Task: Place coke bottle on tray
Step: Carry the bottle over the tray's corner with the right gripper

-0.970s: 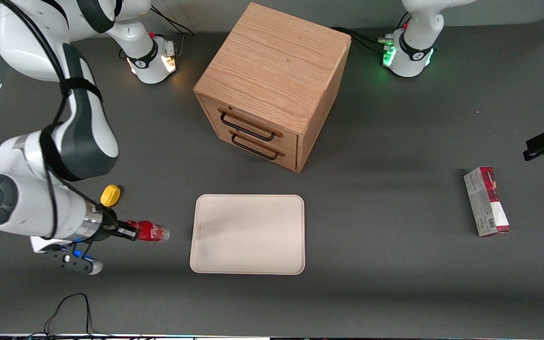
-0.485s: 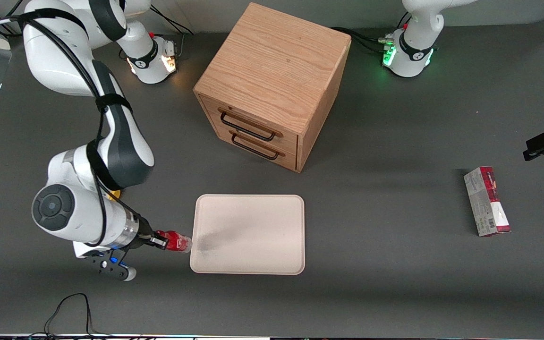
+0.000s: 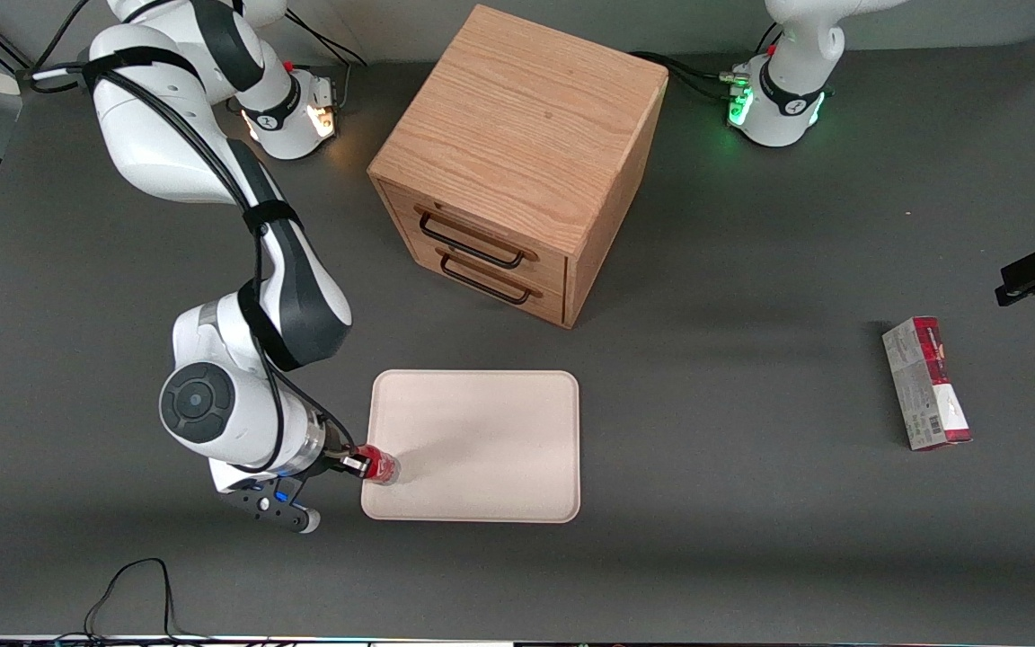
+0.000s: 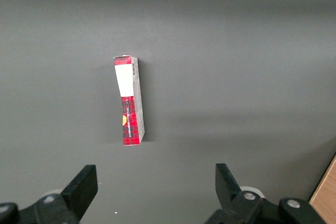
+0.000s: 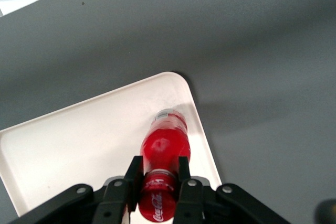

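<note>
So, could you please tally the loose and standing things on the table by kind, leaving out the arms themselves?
Coke bottle, held by the gripper over the tray's edge: 1
Tray: 1
Wooden two-drawer cabinet: 1
Red-and-grey carton, toward the parked arm's end: 1
Yellow object, now hidden behind the working arm: 1
Total: 5

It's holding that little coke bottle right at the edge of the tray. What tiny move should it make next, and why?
Probably carry it a bit farther in over the tray, then lower it. The gripper is shut on the coke bottle near its cap, and the bottle hangs just inside the tray's rim at the working arm's end, close to a corner. Set down there, it might catch the rim and tip.
</note>
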Tool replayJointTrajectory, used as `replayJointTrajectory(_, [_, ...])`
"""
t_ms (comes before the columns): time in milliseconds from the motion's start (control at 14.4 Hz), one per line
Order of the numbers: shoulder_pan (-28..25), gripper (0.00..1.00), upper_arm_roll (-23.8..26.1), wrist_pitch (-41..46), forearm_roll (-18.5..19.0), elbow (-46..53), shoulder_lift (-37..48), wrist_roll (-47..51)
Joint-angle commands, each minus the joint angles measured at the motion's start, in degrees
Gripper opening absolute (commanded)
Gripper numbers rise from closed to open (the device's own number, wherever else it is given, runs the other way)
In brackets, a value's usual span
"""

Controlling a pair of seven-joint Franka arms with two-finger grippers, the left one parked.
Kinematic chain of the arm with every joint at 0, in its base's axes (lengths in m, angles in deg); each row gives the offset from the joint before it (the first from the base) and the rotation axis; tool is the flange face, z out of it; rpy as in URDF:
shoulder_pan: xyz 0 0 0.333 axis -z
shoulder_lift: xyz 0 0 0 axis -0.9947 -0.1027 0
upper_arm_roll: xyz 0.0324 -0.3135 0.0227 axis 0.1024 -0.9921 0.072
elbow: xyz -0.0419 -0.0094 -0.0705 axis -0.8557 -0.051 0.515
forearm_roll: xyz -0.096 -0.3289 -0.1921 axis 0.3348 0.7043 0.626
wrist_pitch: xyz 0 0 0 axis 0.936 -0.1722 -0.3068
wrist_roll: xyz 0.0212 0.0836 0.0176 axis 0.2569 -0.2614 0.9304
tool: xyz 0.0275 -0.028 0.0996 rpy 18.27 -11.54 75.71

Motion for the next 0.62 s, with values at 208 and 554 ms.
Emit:
replayJointTrajectory(208, [-0.9, 0.00, -0.5, -0.9, 2.5, 2.2, -1.7, 3.3])
replayJointTrajectory(554, [-1.7, 0.00, -0.5, -2.4, 3.7, 1.4, -1.8, 8.3])
